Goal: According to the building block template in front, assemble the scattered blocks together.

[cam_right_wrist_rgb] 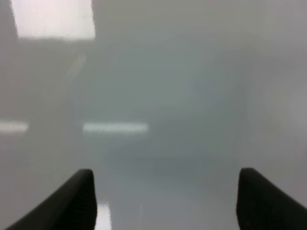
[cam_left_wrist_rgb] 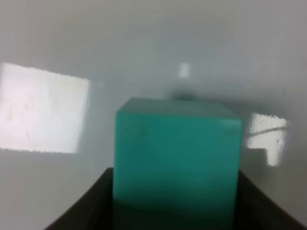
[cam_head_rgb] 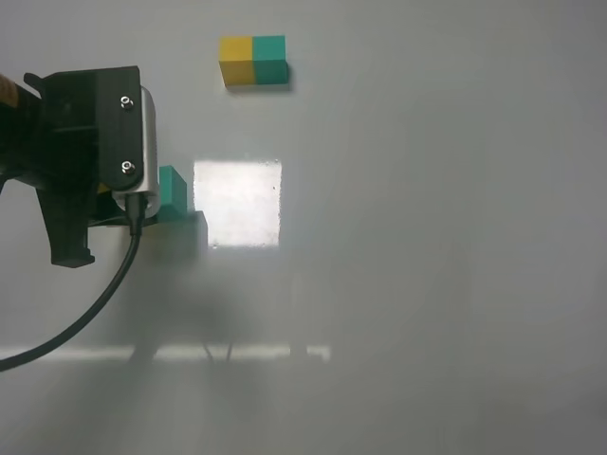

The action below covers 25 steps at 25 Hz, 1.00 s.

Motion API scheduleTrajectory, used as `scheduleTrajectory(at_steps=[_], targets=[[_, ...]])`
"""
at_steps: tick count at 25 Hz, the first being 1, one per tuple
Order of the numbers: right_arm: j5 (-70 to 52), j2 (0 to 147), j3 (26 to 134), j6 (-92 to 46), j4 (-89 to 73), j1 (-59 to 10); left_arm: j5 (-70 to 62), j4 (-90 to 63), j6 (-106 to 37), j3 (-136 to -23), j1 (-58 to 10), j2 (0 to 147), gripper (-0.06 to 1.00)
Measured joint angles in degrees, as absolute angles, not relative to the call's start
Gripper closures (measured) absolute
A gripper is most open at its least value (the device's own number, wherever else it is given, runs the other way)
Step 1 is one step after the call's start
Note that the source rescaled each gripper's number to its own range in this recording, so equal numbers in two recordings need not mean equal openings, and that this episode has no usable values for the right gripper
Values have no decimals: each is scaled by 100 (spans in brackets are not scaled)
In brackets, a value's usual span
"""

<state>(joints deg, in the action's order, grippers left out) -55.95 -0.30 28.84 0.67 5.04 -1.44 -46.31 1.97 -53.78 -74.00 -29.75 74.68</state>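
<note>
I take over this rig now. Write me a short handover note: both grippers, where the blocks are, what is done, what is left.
Left gripper: shut on the teal cube, left of the middle of the table.
Right gripper: open, empty, over bare table.
Template bar: yellow and teal joined, top of the exterior view.
Loose yellow cube: partly hidden under the left arm, a corner showing in the exterior view.
Done: teal cube grasped. Left: join both cubes as the template shows.
</note>
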Motion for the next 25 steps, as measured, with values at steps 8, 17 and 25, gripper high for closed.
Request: scheduleTrajectory(at_steps=[8,17,25], targets=[[-5595,-30,2884,67,504,-144,-4720,202,-5378,-8127,-3330,8055,93],[-5595,-30,2884,67,504,-144,-4950,171,-5368,-9413,-3429,9217,93],[-5595,-30,2884,67,504,-144,-5110,169,-5368,-9510,-3429,9317,93]])
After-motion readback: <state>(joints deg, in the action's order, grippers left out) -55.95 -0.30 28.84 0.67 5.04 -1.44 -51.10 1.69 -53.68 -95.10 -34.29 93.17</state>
